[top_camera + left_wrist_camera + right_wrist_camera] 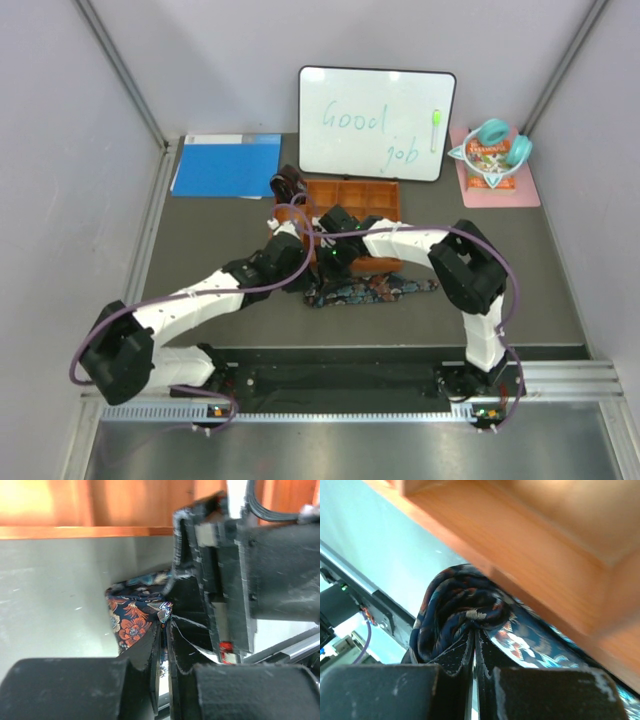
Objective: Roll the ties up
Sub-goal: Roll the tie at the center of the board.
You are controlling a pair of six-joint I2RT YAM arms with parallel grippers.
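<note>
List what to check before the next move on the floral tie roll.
1. Right fingers pinching the floral tie coil: ok.
2. Left fingers gripping the coil: cannot tell; nearly together at its edge.
3. Unrolled tail laid out on the mat, not bunched: ok.
4. Coil clear of the orange tray wall: cannot tell; very close.
5. Brown tie out of the way: ok, by the tray's far left corner.
</note>
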